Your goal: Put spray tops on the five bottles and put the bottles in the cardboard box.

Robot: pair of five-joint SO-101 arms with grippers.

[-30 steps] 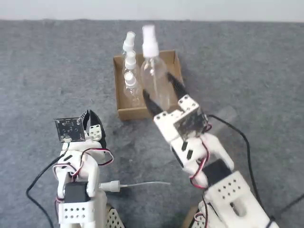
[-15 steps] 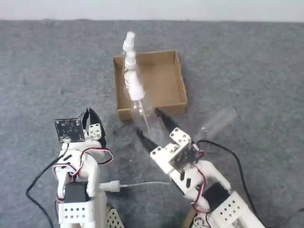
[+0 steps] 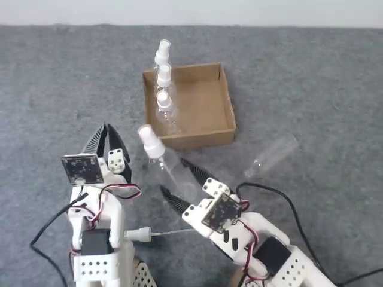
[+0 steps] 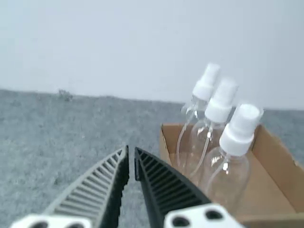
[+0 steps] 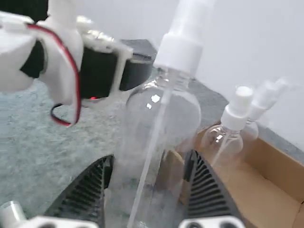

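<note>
As the fingers of our right gripper (image 3: 173,176) grip the held bottle (image 3: 165,162) just near of the cardboard box (image 3: 226,98), we see its long axis slanting, spray head pointing up and to the left. Three capped bottles (image 3: 163,78) line the box's left wall, and an uncapped bottle (image 3: 272,154) lies to the right. The fingers of our left gripper (image 4: 131,154) nearly meet, holding nothing. The held bottle's base is hidden.

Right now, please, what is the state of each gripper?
Left gripper: closed, holding nothing.
Right gripper: closed on a bottle with its spray top on.
</note>
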